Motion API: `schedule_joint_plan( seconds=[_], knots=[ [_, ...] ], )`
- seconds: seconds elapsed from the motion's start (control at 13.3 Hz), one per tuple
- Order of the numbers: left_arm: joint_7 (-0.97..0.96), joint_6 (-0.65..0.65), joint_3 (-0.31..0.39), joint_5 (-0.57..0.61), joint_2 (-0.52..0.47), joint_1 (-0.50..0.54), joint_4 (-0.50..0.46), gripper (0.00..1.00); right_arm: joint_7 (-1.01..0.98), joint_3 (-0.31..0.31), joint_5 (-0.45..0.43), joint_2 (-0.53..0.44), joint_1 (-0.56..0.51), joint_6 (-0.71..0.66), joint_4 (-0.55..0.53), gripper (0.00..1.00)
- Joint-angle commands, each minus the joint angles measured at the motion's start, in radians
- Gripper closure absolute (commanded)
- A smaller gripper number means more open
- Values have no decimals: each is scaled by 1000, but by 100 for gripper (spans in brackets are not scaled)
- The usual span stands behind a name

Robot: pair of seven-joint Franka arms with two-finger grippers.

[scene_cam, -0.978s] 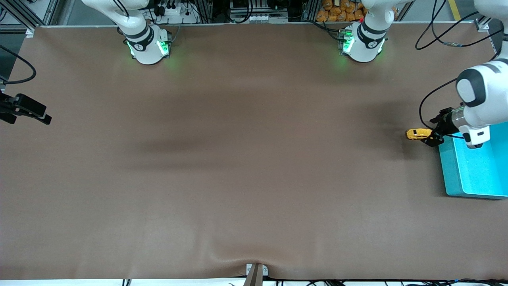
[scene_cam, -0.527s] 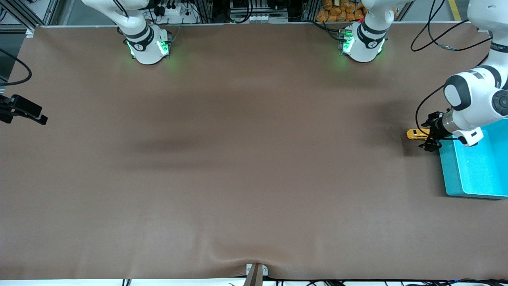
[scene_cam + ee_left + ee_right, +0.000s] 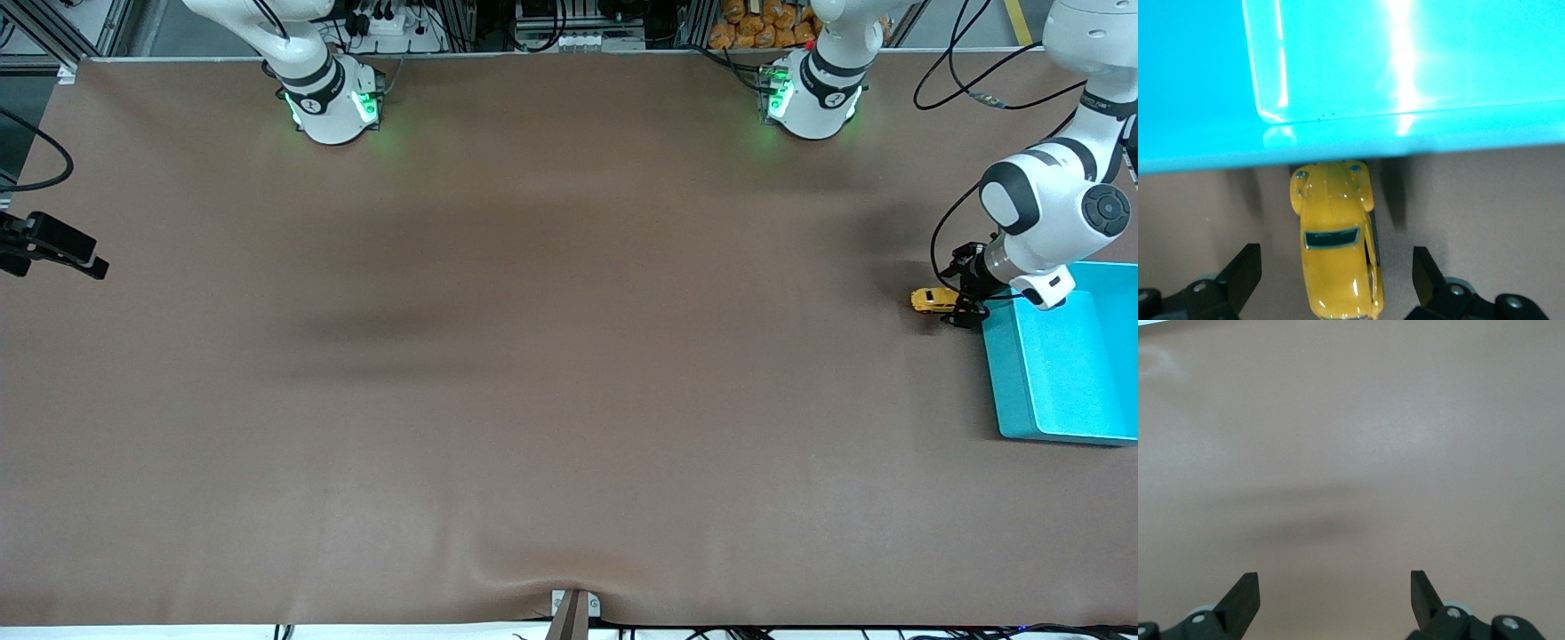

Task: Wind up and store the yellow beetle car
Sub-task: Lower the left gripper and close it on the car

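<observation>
One brown table (image 3: 533, 356) carries yellow beetle car (image 3: 1337, 247) between spread left pincer (image 3: 1337, 280).

The tiny glossy yellow-orange toy beetle car (image 3: 930, 300) (image 3: 1338, 247), with a rounded body, a dark window and small black wheels, stands upright on its wheels on the brown table at the left arm's end. One rounded end points at a turquoise bin's wall (image 3: 1405, 133) and sits just beside it.

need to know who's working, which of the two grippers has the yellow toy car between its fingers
The left gripper: its open fingers straddle the tiny yellow beetle toy car beside the turquoise plastic bin. The right gripper waits open over bare brown table.
</observation>
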Motion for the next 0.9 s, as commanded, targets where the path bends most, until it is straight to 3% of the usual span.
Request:
schedule_joint_plan(
  seconds=[0.0,0.08,0.15,0.23,0.3,0.6,0.83],
  knots=[
    [-7,32,-4,14,12,10,-7,0,-3,-1,-12,-19,6,2,-14,0],
    [-13,54,-4,14,21,11,-5,11,-5,-1,-12,-17,6,5,-13,0],
    [-13,68,-4,14,24,14,-5,53,-5,-1,-12,-17,8,5,-13,0],
    [-11,68,-4,14,28,19,-3,83,-3,-1,-13,-17,11,3,-13,0],
    [-11,68,-4,14,25,17,-3,91,-5,-1,-13,-17,11,3,-13,0],
    [-19,59,-38,16,-20,-1,0,96,-3,-1,-12,-16,11,8,-13,0],
    [-16,-22,-81,16,-73,0,27,98,-5,-1,-13,-14,9,13,-13,0]
  ],
)
